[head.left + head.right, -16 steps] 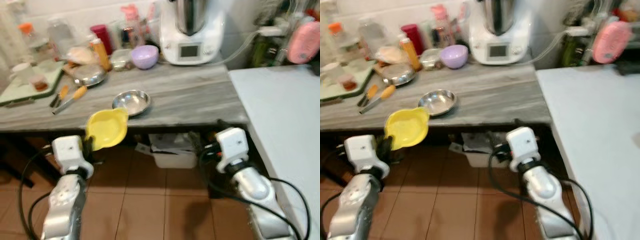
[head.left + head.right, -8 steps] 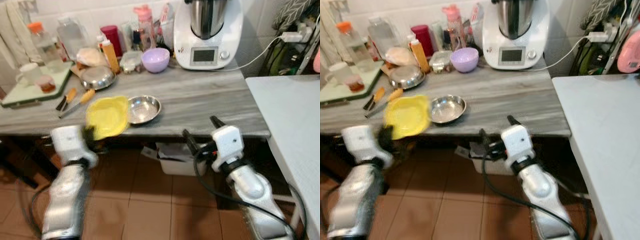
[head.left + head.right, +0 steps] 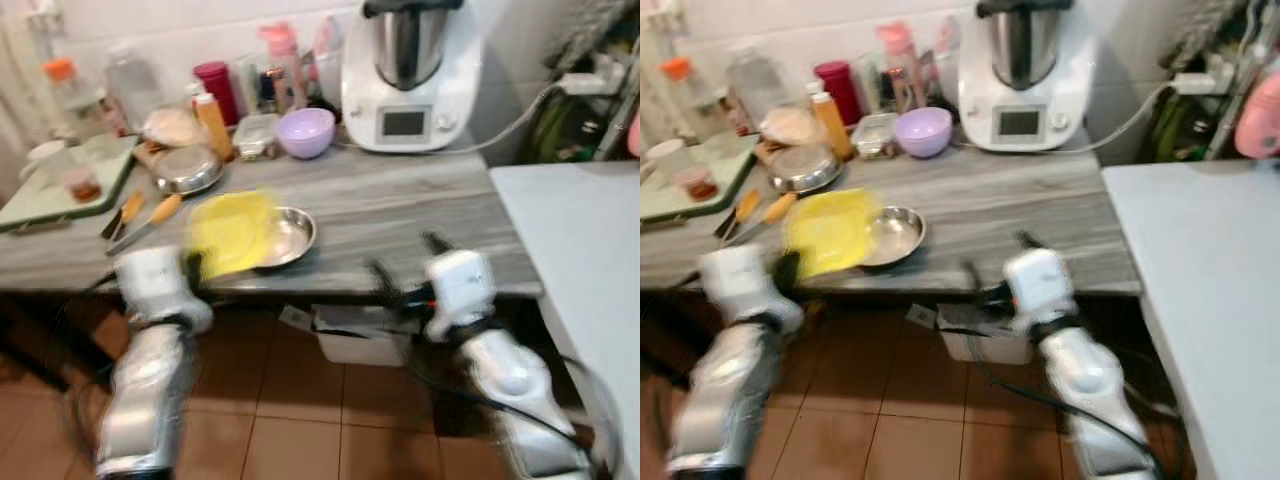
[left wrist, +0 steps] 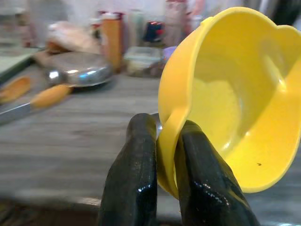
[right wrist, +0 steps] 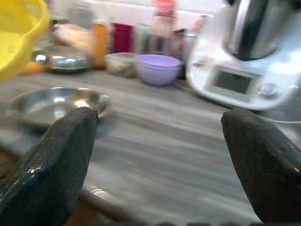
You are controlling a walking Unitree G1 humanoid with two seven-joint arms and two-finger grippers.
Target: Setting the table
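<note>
Carrying yellow bowl (image 4: 235,99) pinched by its rim in left gripper (image 4: 164,174) near steel dish (image 3: 285,235), right gripper (image 5: 160,160) spread wide, empty; no place laid yet.

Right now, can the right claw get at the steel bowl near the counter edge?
Probably yes. The right claw is open and empty, just off the counter edge, and the steel bowl sits near that edge. The yellow bowl in the left claw crowds its far side.

Your head cameras look down at the counter's (image 3: 400,210) front edge; both wrist cameras sit low and close, facing across it, sharing the steel bowl (image 5: 51,103).
</note>
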